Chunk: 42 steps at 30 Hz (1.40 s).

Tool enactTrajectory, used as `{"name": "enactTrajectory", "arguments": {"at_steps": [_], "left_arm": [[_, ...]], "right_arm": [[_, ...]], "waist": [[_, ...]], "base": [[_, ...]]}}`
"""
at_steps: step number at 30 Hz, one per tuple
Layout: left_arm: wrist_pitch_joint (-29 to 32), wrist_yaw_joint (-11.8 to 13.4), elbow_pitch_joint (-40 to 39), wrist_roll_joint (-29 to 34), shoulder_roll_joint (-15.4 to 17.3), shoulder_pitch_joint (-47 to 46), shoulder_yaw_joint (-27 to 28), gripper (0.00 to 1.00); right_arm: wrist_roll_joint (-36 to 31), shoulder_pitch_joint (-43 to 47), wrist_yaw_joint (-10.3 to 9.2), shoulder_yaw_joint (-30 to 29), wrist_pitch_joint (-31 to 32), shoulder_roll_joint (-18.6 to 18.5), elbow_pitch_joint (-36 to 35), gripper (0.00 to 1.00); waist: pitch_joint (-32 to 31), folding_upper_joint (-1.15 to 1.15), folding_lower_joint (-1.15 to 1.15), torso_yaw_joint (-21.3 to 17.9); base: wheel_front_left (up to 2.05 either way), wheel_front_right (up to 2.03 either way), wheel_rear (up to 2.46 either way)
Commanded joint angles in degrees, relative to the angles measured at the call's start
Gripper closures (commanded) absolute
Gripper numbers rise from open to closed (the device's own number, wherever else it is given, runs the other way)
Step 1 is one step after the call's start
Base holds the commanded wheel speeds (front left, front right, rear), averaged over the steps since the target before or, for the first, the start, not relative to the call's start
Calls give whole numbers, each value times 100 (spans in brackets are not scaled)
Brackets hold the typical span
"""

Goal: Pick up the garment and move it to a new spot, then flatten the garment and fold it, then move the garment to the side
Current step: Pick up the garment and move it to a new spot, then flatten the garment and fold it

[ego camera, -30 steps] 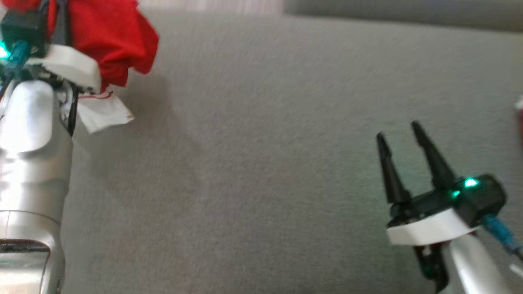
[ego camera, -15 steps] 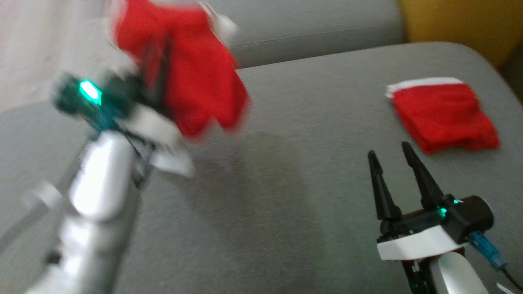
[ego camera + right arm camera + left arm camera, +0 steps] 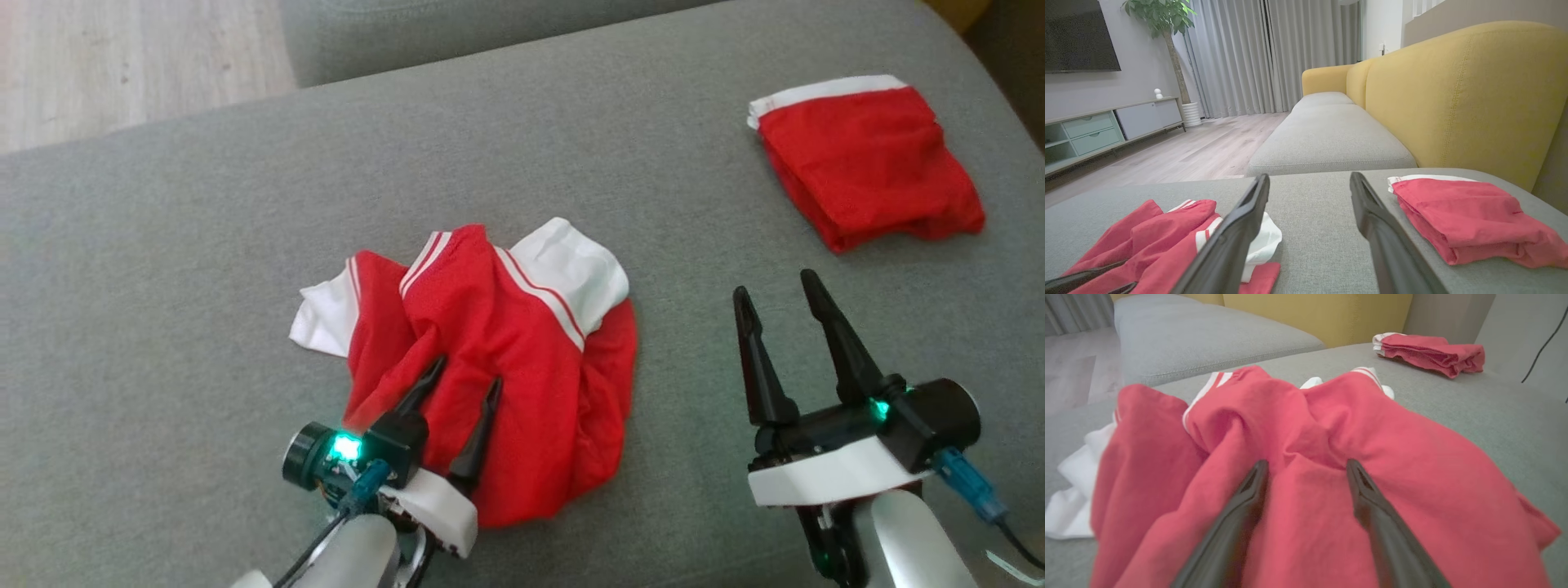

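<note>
Left claw spread, tips on garment (crumpled).

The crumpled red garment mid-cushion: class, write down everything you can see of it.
The garment is red, thin-looking fabric with white panels and white stripe trim. It lies unfolded in a creased heap on the grey cushion, white parts poking out at its left and far side. The left gripper is over its near edge, fingers apart, apparently pressing on the cloth.
</note>
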Motion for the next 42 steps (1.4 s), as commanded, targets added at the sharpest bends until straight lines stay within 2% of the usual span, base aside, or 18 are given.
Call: {"name": "enactTrajectory", "arguments": {"at_steps": [1, 5, 6, 9, 12, 17, 24, 32, 42], "left_arm": [[-110, 123, -160, -167, -4, -108, 85, 0], [-165, 736, -652, -490, -9, 50, 89, 0], [-167, 1063, -1166, -468, -10, 234, 287, 0], [-169, 1346, -1884, -368, -9, 652, 705, 0], [-170, 1430, -2433, -233, 53, 1111, 1111, 0], [-170, 1334, -3042, -36, 156, 1999, 1555, 0], [-170, 1196, -3378, 35, 129, 2941, 2083, 0], [-171, 1055, -3418, 276, 75, 3015, 2266, 0], [-171, 1024, -3374, 421, 22, 3024, 2343, 0]], "right_arm": [[55, -115, 36, 92, -32, 11, -110, 0], [94, 74, 36, 39, -32, -17, 106, 0], [97, 221, 36, -29, -32, -20, 208, 0], [107, 401, 36, -128, -32, -17, 311, 0], [98, 544, 36, -205, -32, -13, 419, 0], [65, 844, 36, -394, -32, 2, 540, 0], [114, 1080, 36, -396, -32, 49, 586, 0], [134, 1106, 36, -348, -32, 75, 607, 0], [144, 1067, 36, -324, -32, 89, 595, 0]], "waist": [[-52, 0, -2, 99], [-418, 0, -2, 285], [-670, 0, -2, 417], [-911, 0, -2, 630], [-1124, 0, -2, 812], [-1420, 0, -2, 1061], [-1591, 0, -2, 1163], [-1625, 0, -2, 1211], [-1563, 0, -2, 1199]], "base": [[0, 0, 0], [0, 0, 0], [0, 0, 0], [0, 0, 0], [0, 0, 0], [0, 0, 0], [0, 0, 0], [0, 0, 0], [0, 0, 0]]}}
